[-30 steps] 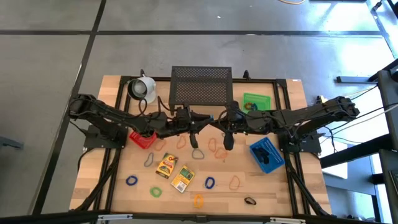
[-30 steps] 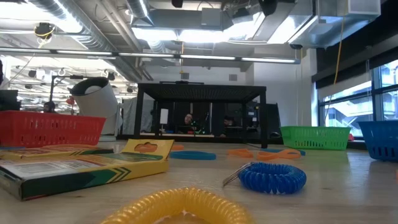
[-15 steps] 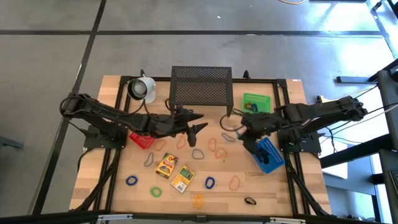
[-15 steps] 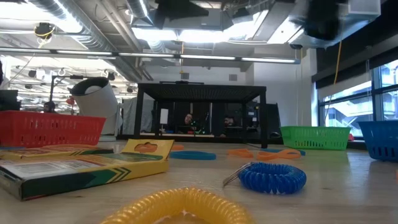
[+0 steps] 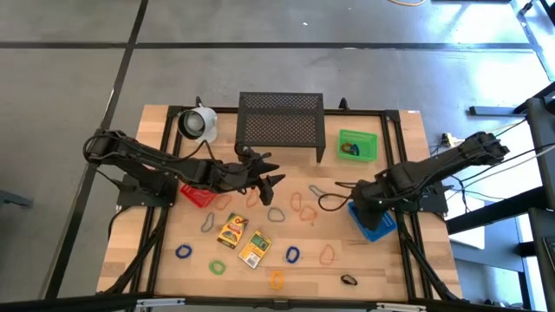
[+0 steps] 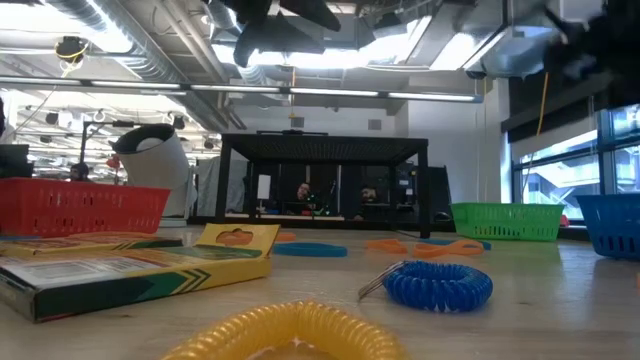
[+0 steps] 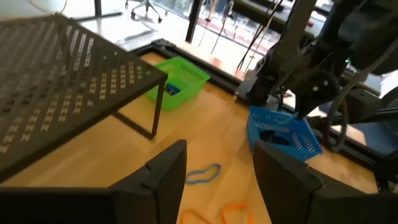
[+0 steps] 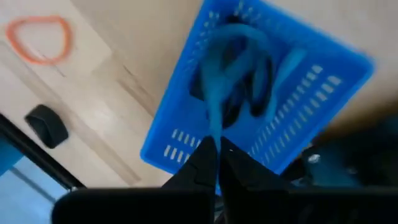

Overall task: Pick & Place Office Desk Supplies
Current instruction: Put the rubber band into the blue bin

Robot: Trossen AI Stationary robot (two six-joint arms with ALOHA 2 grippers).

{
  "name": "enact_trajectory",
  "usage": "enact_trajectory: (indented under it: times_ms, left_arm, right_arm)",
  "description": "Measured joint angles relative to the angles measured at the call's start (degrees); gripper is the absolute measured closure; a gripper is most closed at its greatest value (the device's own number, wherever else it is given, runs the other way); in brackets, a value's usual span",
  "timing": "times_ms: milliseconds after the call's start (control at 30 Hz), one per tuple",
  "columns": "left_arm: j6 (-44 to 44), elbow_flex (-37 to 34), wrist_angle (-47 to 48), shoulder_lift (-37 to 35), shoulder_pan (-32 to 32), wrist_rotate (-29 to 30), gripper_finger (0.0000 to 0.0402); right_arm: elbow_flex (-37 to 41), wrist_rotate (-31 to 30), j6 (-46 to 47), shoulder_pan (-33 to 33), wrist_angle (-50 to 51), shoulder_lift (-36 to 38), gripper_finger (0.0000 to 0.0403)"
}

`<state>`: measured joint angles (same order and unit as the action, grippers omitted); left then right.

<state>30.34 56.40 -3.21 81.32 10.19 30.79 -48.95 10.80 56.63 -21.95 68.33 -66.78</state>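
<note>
- The left gripper (image 5: 269, 173) is held above the middle of the table (image 5: 381, 260), just in front of the black mesh shelf (image 5: 280, 120); its fingers (image 7: 163, 177) are spread apart, with nothing between them.
- In the left wrist view, a blue loop (image 7: 203, 175) is seen lying on the wood beyond the spread fingers, with an orange loop (image 7: 235, 211) nearer.
- The right gripper (image 8: 216, 155) is positioned over the blue bin (image 5: 373, 217) at the right side of the table; its fingers are pressed together on a light blue loop (image 8: 214, 93), which hangs above the bin's inside.
- Dark items are seen inside the blue bin; what they are cannot be told.
- The green bin (image 5: 357, 144) stands at the back right beside the shelf, with a small item inside.
- The red bin (image 5: 199, 193) lies under the left arm; the white mug (image 5: 199, 122) stands at the back left.
- Two yellow packets (image 5: 244, 238) lie side by side in front of centre.
- Loops are scattered over the front half: a blue loop (image 5: 183, 252) and a green loop (image 5: 217, 267) at left, a yellow loop (image 5: 276, 279) at the front edge, another blue loop (image 5: 292, 254) near the packets, orange loops (image 5: 302, 206) at centre and one (image 5: 328, 254) further right.
- A small dark clip (image 5: 349, 280) lies near the front right.
- A grey loop (image 5: 208, 224) lies left of the packets.
</note>
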Motion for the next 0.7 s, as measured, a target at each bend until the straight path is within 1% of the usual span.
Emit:
enact_trajectory:
  times_ms: [100,200,333,433,533,633,700]
  left_arm:
    - [0.7,0.0,0.8,0.0,0.0,-0.6,0.0224]
    - [2.1,0.0,1.4,0.0,0.0,-1.6,0.0224]
    - [6.4,0.0,5.4,0.0,0.0,-2.5,0.0224]
    - [10.5,0.0,9.8,0.0,0.0,-5.0,0.0224]
    - [13.5,0.0,14.0,0.0,0.1,-9.9,0.0224]
    - [15.8,0.0,18.7,0.0,0.8,-14.6,0.0224]
    - [16.7,0.0,22.3,0.0,1.5,-16.7,0.0224]
  right_arm:
    - [4.2,2.2,2.3,-0.3,-5.7,0.0,0.0399]
    - [7.0,2.3,3.7,-0.8,-10.5,0.0,0.0399]
    - [9.6,2.3,6.9,-0.8,-12.4,0.0,0.0398]
    - [10.5,2.3,7.4,-0.8,-12.4,0.0,0.0396]
    - [11.1,2.3,7.4,-0.8,-12.5,0.0,0.0380]
    - [11.3,1.9,7.1,-0.8,-12.6,0.0,0.0352]
    - [11.3,1.4,6.7,-0.8,-12.7,0.0,0.0329]
